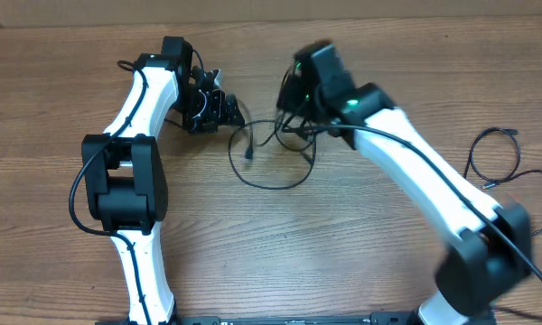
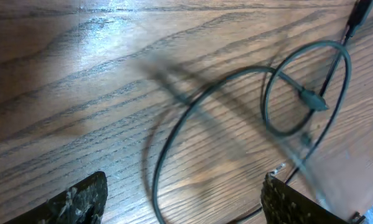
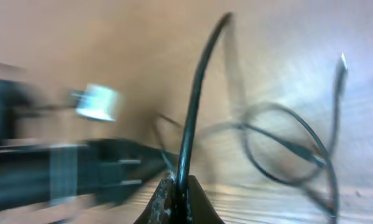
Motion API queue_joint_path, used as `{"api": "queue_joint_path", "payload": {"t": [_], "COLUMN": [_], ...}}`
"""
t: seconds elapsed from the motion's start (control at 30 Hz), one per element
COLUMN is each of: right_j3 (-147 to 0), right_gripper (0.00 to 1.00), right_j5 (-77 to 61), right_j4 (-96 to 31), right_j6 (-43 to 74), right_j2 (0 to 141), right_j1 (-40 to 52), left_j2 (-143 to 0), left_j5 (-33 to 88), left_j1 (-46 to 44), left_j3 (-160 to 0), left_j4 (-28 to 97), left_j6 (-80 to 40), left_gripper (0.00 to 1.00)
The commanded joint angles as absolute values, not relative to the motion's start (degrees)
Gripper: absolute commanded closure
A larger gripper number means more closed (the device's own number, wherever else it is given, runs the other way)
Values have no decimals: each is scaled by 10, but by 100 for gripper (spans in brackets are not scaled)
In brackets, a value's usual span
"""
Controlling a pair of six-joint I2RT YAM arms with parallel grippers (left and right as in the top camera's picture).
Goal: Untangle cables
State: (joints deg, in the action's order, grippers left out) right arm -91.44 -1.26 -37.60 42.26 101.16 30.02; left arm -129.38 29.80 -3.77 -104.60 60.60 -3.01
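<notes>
Cables (image 1: pixel 271 186): thin, black, loosely looped

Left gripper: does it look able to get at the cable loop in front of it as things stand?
Probably yes: the left gripper is open, and the cable loop runs between its fingers with a blurred, dangling cable across it.

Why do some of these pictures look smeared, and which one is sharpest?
Overhead: sharpest, though the right arm is smeared, likely by motion. Left wrist: a pale sheen on the table; the cable loop is soft-edged. Right wrist: nearly all blur, only the pinched cable reads clearly.
</notes>
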Motion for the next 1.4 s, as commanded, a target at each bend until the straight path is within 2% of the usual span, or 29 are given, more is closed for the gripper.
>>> {"api": "queue_joint_path", "payload": {"t": [0.0,0.5,0.6,0.7,0.73,0.8,1.03,1.2,1.37], "right_j3": [-941,-950,-950,-950,-950,-950,-950,-950,-949], "right_gripper": [96,96,96,96,96,96,96,96,96], "right_j5": [-16,25,25,25,25,25,70,71,71], "right_j4": [-368,-190,-163,-153,-153,-157,-150,-134,-153], "right_j6": [400,340,340,340,340,340,340,340,340], "right_j2": [955,793,777,770,770,770,770,770,771], "right_j1": [295,276,262,257,257,257,244,234,234], "left_j2": [-1300,-1300,-1300,-1300,-1300,-1300,-1300,-1300,-1300], "left_j5": [299,299,299,302,312,359,453,621,685], "left_j1": [-42,-57,-64,-72,-74,-76,-74,-74,-74], "left_j3": [-1042,-1042,-1042,-1042,-1042,-1042,-1042,-1042,-1051], "left_j4": [606,603,600,602,606,616,643,717,808], "left_j6": [-21,-21,-21,-10,11,72,170,368,525], "left_gripper": [21,18,16,9,4,1,0,1,0]}}
